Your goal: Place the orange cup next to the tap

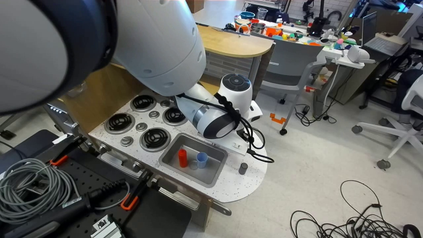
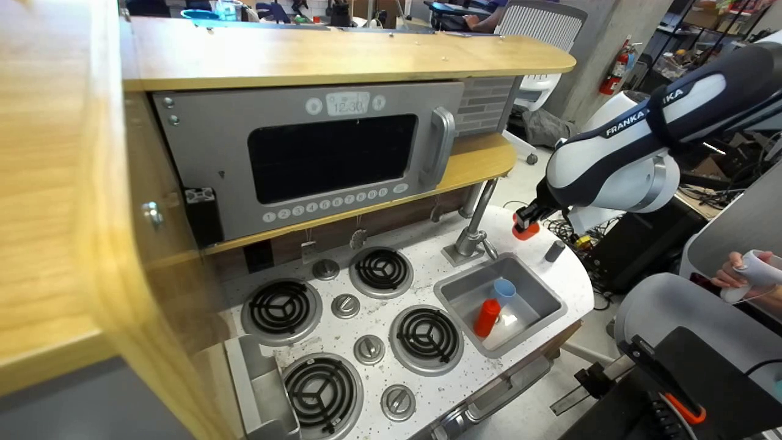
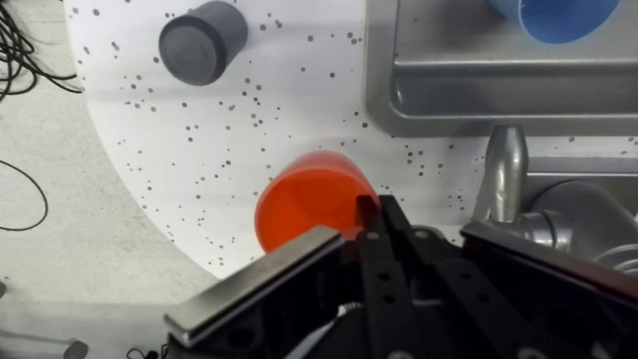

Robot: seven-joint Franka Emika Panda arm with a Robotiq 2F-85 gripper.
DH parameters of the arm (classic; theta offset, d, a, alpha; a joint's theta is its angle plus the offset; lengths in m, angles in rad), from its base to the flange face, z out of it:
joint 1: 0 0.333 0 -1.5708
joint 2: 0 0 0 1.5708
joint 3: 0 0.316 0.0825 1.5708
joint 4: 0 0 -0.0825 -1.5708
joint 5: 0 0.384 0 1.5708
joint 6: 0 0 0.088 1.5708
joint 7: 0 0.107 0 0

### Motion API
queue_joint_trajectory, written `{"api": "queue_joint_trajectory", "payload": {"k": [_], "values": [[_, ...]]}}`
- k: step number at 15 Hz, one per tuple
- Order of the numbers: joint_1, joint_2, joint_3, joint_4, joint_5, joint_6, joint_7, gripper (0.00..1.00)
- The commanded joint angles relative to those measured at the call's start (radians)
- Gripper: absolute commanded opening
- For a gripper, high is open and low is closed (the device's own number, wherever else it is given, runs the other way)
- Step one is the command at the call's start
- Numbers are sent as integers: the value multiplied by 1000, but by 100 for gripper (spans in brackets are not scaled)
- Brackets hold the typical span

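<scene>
1. Nearest in the wrist view is the black tool (image 3: 378, 203), pinching the wall of the orange cup (image 3: 311, 207) at the cup's 3 o'clock edge.
2. The orange cup's mouth faces the wrist view, its red-orange inside in sight; whether its base touches the white surface (image 3: 299, 109) cannot be told.
3. In that view the tap (image 3: 580, 212) stands near, at 3 o'clock from the cup.
4. An upright grey cylinder (image 3: 199, 47) is on the surface at 11 o'clock from the cup.
5. The sink (image 3: 383, 104) lies at 2 o'clock; both exterior views show a red bottle (image 2: 487, 319) and a blue cup (image 2: 504, 291) inside it, just beside each other.
6. Farthest, in an exterior view, at 1 o'clock from the sink, are a blue bowl (image 1: 247, 15), a clear cup (image 1: 262, 14) and a metal pail (image 1: 257, 29), contents too small to tell.
</scene>
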Motion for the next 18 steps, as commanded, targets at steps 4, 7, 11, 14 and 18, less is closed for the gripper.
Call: {"api": "queue_joint_trajectory", "payload": {"k": [4,7,11,14,18], "values": [[34,83,-48,101,-26,-35,55,1],[38,94,-57,105,-29,-49,59,24],[29,59,-27,69,-33,-60,29,50],[15,-5,22,1,-30,-38,-4,73],[28,-126,21,-131,-24,-12,18,99]]}}
